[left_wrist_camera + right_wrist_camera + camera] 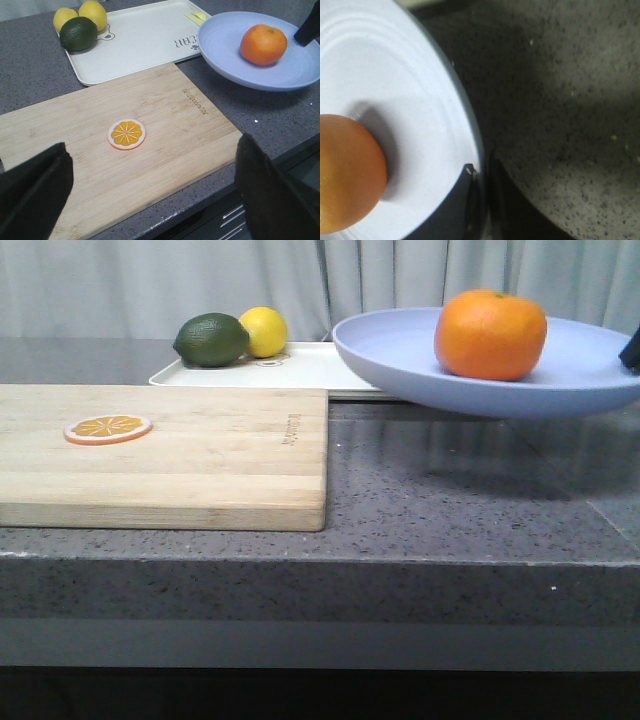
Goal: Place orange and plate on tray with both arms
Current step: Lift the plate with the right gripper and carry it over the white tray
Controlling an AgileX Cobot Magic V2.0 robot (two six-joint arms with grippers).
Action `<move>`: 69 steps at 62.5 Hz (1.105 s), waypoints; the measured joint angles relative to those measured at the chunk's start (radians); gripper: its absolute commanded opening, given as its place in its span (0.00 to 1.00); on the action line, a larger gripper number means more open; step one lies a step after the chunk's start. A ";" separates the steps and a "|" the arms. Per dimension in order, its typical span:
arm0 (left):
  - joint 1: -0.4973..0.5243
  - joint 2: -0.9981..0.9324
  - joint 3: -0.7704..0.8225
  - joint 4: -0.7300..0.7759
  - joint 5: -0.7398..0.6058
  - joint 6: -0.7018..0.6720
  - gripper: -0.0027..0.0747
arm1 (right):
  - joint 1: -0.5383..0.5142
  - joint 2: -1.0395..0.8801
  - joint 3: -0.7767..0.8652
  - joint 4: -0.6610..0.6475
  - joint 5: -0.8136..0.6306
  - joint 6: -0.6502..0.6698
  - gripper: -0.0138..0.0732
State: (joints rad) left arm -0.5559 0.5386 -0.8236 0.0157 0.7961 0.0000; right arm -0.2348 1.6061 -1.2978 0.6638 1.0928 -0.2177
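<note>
Right gripper (480,200): clamped on the rim of the plate (400,350), one finger above it, one beneath; plate raised clear of the counter (480,500), its far edge overlapping the tray (140,45); orange (490,335) resting in the plate, just inward of the pinching fingers; left gripper (155,195): jaws spread wide, holding nothing, poised above the cutting board (165,125), plate and orange well off to its side.

Bright orange orange (490,335), lavender-blue plate (400,355), cream tray (310,368), speckled grey worktop (450,500), pale striped wooden board (200,455).
</note>
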 measured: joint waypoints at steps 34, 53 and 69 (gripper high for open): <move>0.000 0.000 0.000 -0.006 0.000 0.000 0.86 | 0.189 0.406 -0.586 -0.045 0.019 0.257 0.03; 0.000 0.000 0.000 -0.006 0.000 0.000 0.86 | 0.263 0.616 -0.911 -0.177 0.036 0.450 0.03; 0.000 0.000 0.000 -0.006 0.000 0.000 0.86 | 0.285 0.678 -0.967 -0.184 0.038 0.513 0.20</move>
State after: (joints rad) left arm -0.5559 0.5386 -0.8236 0.0099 0.7961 0.0000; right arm 0.0498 2.2843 -2.2644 0.4798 1.1308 0.2954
